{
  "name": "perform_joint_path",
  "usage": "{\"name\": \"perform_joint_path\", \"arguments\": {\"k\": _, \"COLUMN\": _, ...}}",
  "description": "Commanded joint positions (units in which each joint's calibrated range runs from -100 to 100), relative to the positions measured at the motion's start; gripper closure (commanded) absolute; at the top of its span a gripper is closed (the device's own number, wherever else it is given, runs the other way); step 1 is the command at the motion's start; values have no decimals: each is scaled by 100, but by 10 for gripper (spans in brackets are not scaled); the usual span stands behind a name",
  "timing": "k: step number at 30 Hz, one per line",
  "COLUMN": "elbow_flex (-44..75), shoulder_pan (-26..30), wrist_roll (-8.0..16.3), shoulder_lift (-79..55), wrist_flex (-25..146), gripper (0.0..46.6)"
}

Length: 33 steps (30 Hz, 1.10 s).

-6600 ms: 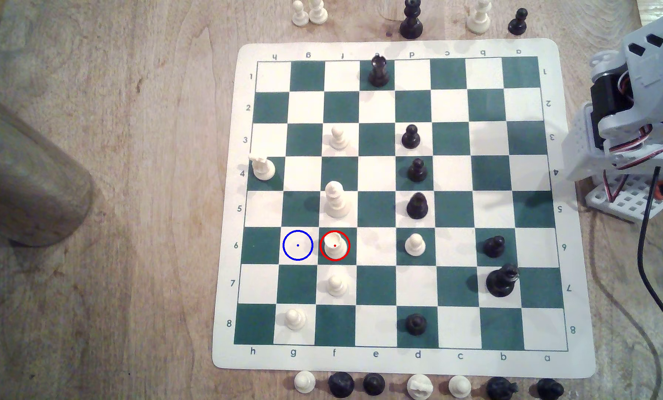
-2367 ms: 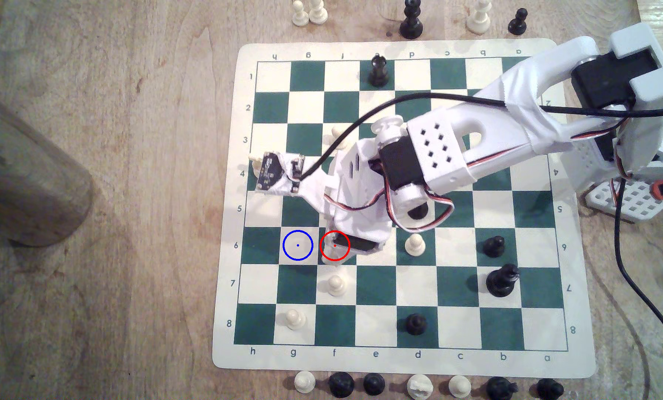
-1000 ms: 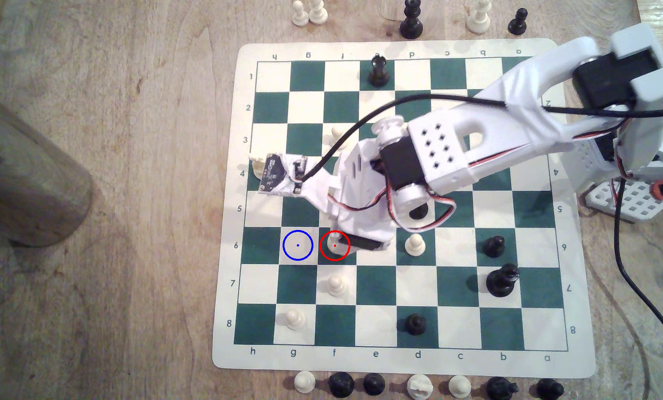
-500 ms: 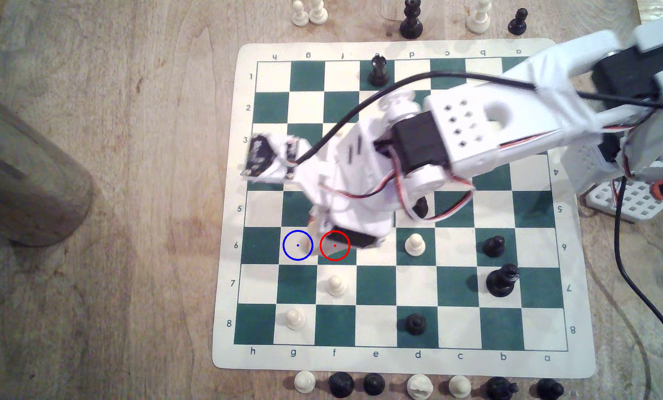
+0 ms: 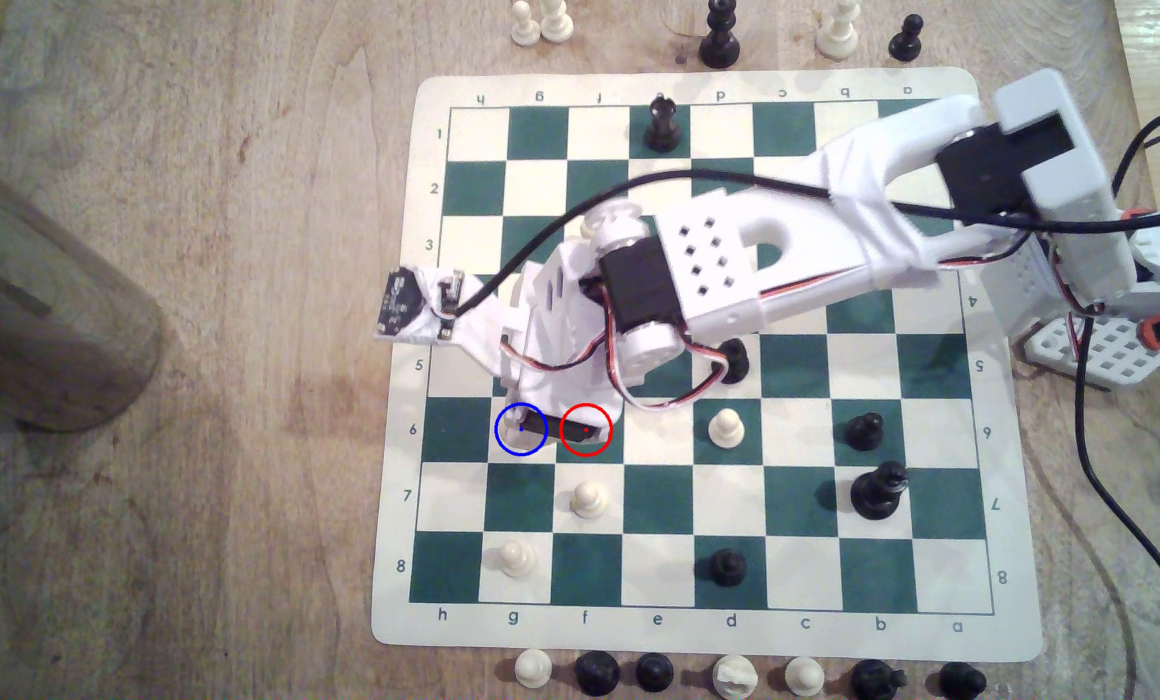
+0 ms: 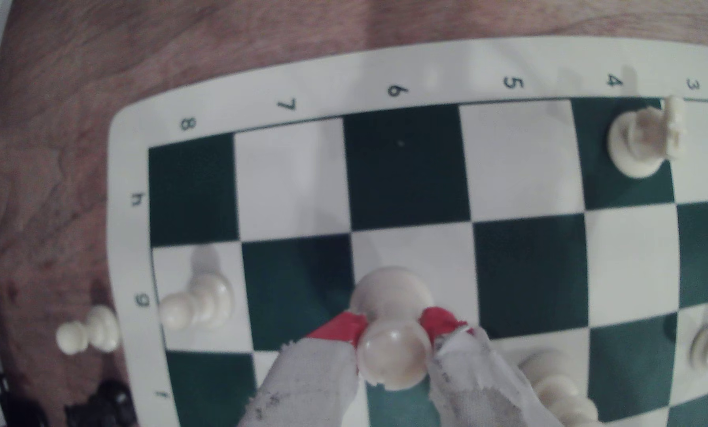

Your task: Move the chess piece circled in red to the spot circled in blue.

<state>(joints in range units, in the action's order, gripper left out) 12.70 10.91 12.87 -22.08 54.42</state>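
Your tool (image 6: 393, 328) clamps chess piece (image 6: 391, 328) between red-tipped fingers (image 6: 338, 328); in exterior view, arm hides piece.

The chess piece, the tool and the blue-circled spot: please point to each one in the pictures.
chess piece (image 6: 393, 359), wrist view, on its flat top.
tool (image 6: 394, 324), wrist view, midway between its two red tips.
spot (image 5: 506, 441), exterior view, on the bare cream part inside the blue circle.

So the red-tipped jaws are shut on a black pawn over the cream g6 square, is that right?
Not quite: the piece is the short cream-white rook-topped chess piece, not a black pawn. The wrist view shows the red-tipped gripper with its jaws shut on it over the cream g6 square.
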Motion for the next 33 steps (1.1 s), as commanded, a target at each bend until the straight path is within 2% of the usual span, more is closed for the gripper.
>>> {"name": "perform_joint_path", "arguments": {"k": 1, "elbow_flex": 489, "shoulder_pan": -71, "wrist_roll": 24, "shoulder_lift": 43, "wrist_flex": -184, "gripper": 461}}
{"name": "perform_joint_path", "arguments": {"k": 19, "elbow_flex": 589, "shoulder_pan": -110, "wrist_roll": 20, "shoulder_lift": -322, "wrist_flex": -250, "gripper": 454}}
{"name": "perform_joint_path", "arguments": {"k": 20, "elbow_flex": 598, "shoulder_pan": -110, "wrist_roll": 24, "shoulder_lift": -330, "wrist_flex": -250, "gripper": 444}}
{"name": "perform_joint_path", "arguments": {"k": 21, "elbow_flex": 616, "shoulder_pan": -118, "wrist_roll": 29, "shoulder_lift": -330, "wrist_flex": -250, "gripper": 383}}
{"name": "perform_joint_path", "arguments": {"k": 25, "elbow_flex": 580, "shoulder_pan": -141, "wrist_roll": 78, "shoulder_lift": -237, "wrist_flex": -242, "gripper": 275}}
{"name": "perform_joint_path", "arguments": {"k": 29, "elbow_flex": 553, "shoulder_pan": -149, "wrist_roll": 88, "shoulder_lift": -33, "wrist_flex": -160, "gripper": 226}}
{"name": "perform_joint_path", "arguments": {"k": 33, "elbow_flex": 525, "shoulder_pan": -149, "wrist_roll": 88, "shoulder_lift": 179, "wrist_flex": -70, "gripper": 202}}
